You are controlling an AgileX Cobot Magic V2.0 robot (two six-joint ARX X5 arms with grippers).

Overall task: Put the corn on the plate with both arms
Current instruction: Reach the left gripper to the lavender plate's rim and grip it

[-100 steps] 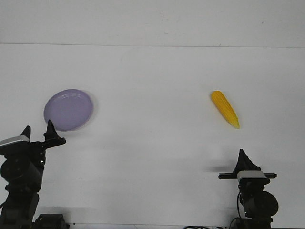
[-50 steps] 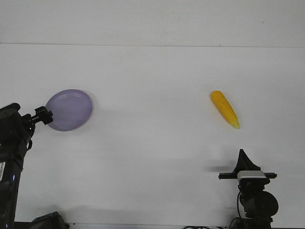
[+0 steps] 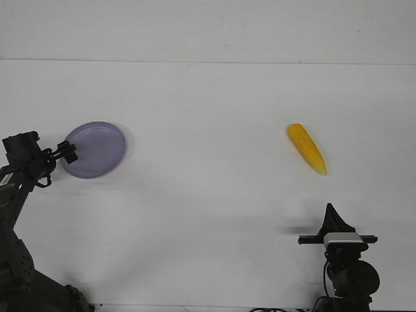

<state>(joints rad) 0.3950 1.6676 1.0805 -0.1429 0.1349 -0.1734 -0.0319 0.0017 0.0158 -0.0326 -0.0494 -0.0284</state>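
Observation:
The lavender plate (image 3: 97, 148) lies on the white table at the left. My left gripper (image 3: 67, 153) reaches in low from the left, and its fingertips are at the plate's left rim. I cannot tell whether they are closed on the rim. The yellow-orange corn (image 3: 307, 148) lies on the table at the right, with its pale pointed tip toward the front right. My right gripper (image 3: 333, 216) is held level near the front edge, well in front of the corn. Its fingers are together in one point and it is empty.
The white table (image 3: 208, 195) stretches between the plate and the corn. Its back edge meets a pale wall (image 3: 208, 29). The left arm's base (image 3: 19, 279) fills the front left corner.
The left arm has swung down and out from its rest pose. Its gripper moved forward and right to the plate's left rim. The right arm, corn and plate have not moved.

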